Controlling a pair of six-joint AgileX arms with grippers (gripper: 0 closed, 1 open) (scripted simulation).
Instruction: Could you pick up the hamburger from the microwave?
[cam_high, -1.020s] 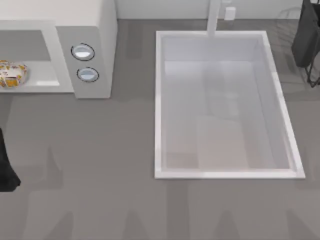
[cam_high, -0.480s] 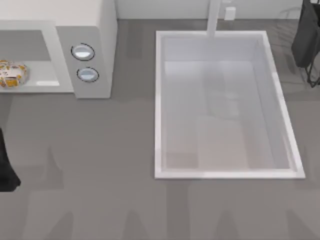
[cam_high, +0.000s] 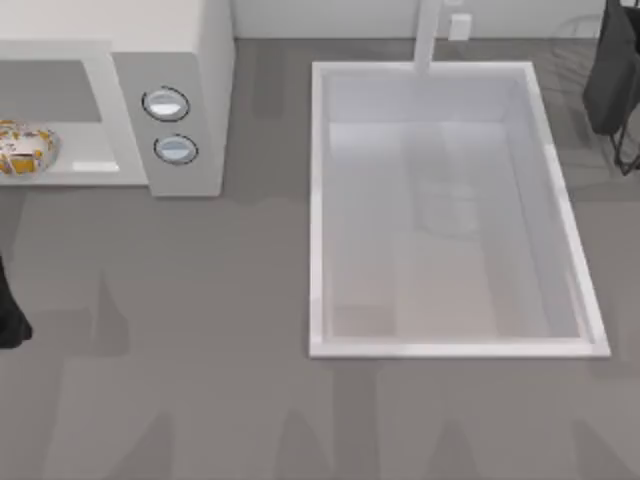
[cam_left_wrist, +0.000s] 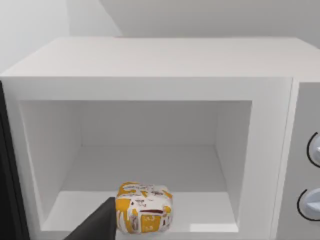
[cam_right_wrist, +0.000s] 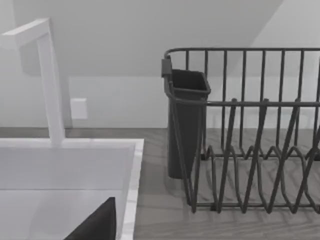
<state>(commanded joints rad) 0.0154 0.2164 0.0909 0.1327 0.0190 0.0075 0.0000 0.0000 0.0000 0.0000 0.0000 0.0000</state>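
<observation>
The hamburger (cam_high: 22, 148) (cam_left_wrist: 144, 207), small, round, yellow-orange and white, lies on the floor of the microwave (cam_high: 190, 60) (cam_left_wrist: 150, 65) cavity, close to its front opening. The off-white microwave stands at the table's far left with two round knobs (cam_high: 166, 104) on its panel. My left gripper (cam_high: 8, 318) is at the left edge of the table, in front of the microwave and apart from the hamburger. A dark part of it (cam_left_wrist: 95, 225) shows just before the hamburger in the left wrist view. A dark part of my right gripper (cam_right_wrist: 97, 225) shows at the bottom of the right wrist view.
A white rectangular sink basin (cam_high: 318, 200) (cam_right_wrist: 131, 170) with a white tap (cam_high: 428, 35) (cam_right_wrist: 50, 80) fills the middle and right. A dark wire dish rack (cam_high: 615, 80) (cam_right_wrist: 250, 150) with a cup holder stands at the far right. Bare grey tabletop (cam_high: 180, 330) lies in front of the microwave.
My left gripper has shifted slightly toward the microwave and the table's left edge. The hamburger and everything else stay put.
</observation>
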